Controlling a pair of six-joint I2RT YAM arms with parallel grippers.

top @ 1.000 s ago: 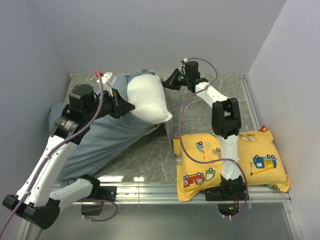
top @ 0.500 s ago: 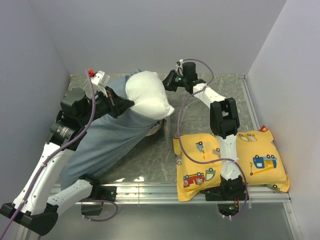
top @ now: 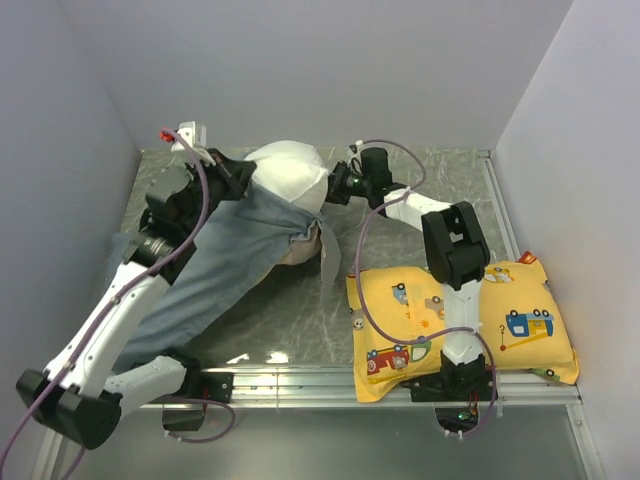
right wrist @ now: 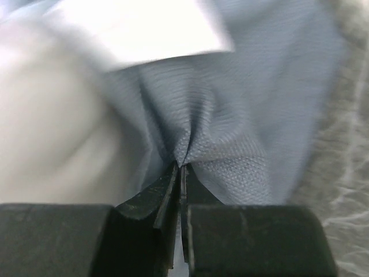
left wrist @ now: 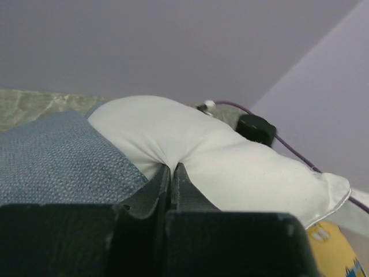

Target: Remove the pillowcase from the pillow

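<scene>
The white pillow [top: 287, 172] lies at the back of the table, its far end bare. The blue-grey pillowcase [top: 215, 265] covers its near end and trails to the front left. My left gripper [top: 236, 172] is at the pillow's left side. In the left wrist view it [left wrist: 172, 168] is shut on a pinch of the white pillow [left wrist: 242, 158], with the pillowcase [left wrist: 52, 156] to its left. My right gripper [top: 335, 186] is at the pillow's right side. In the right wrist view it [right wrist: 181, 166] is shut on a fold of the pillowcase [right wrist: 248, 121], the pillow [right wrist: 46, 133] beside it.
A yellow pillow [top: 520, 320] printed with cartoon vehicles lies at the front right, under the right arm. The walls stand close behind and to either side. A strip of pillowcase [top: 328, 255] hangs down toward the yellow pillow.
My left gripper has pulled the pillow back toward the far wall. My right gripper has come down and left and stayed shut on the pillowcase edge. Less of the white pillow shows now.
</scene>
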